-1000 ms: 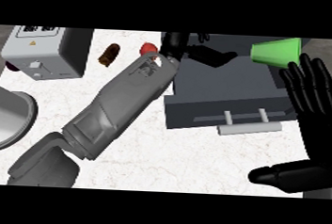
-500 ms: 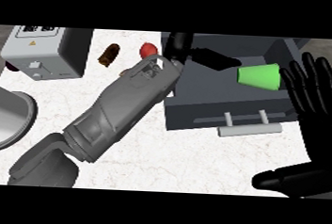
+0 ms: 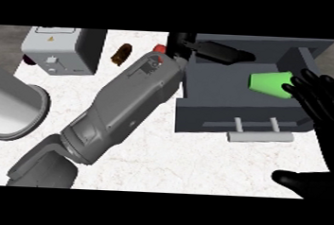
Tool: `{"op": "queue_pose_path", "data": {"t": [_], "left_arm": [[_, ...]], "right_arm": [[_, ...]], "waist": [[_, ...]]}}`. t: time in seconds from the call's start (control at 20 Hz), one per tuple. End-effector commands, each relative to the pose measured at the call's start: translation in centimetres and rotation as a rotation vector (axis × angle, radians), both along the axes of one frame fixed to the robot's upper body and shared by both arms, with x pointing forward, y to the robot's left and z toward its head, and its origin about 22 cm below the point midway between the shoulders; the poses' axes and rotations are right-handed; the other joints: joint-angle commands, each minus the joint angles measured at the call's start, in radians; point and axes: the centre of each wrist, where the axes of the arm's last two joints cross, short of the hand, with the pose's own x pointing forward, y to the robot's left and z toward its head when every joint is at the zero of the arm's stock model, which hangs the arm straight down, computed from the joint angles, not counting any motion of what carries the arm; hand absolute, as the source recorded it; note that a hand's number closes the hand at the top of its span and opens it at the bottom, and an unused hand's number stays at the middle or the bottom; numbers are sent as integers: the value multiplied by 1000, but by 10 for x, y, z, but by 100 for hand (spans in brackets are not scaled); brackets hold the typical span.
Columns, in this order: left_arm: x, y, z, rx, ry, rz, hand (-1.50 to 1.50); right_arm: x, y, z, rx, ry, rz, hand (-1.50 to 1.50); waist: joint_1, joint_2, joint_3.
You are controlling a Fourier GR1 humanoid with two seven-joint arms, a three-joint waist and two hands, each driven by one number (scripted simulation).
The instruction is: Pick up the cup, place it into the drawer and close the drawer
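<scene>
Your right hand (image 3: 323,100) is spread open and holds nothing. The one green cup (image 3: 270,84) lies on its side just left of its fingertips, inside the one open drawer (image 3: 220,95). Your left hand (image 3: 213,50) rests open over the drawer's back, so lift it clear, then push squarely on the single handle (image 3: 259,136).

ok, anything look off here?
Just the green cup: it lies on its side in the open drawer, toward the right, its end behind the fingers of the right hand. Nothing looks spilled or damaged.
</scene>
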Motion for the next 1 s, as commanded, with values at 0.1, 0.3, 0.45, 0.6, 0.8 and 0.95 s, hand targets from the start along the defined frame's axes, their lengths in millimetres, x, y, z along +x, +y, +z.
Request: {"op": "queue_pose_path", "data": {"t": [0.1, 0.3, 0.45, 0.6, 0.8, 0.95], "left_arm": [[-4, 20, 5, -97, 28, 20, -150], [-4, 57, -2, -144, 31, 45, -150], [-3, 107, -11, -160, 59, 103, -150], [-24, 122, -25, -168, 85, 120, -150], [-47, 168, -47, -175, 95, 158, -150], [-70, 185, -55, -183, 102, 150, -150]], "right_arm": [[-1, -20, -3, -118, 16, 53, 150], [-13, -20, -1, -298, -16, 34, 150], [-17, 0, 10, -340, -24, 35, 150], [-24, -16, 0, -444, -4, 26, 150], [-25, -10, 1, -469, 38, 20, 150], [2, -9, 1, -508, 50, -19, 150]], "waist": [[57, -13, 0], [73, -18, -1], [78, -17, -2], [77, -18, -1], [63, -13, -1], [66, -10, -1]]}}
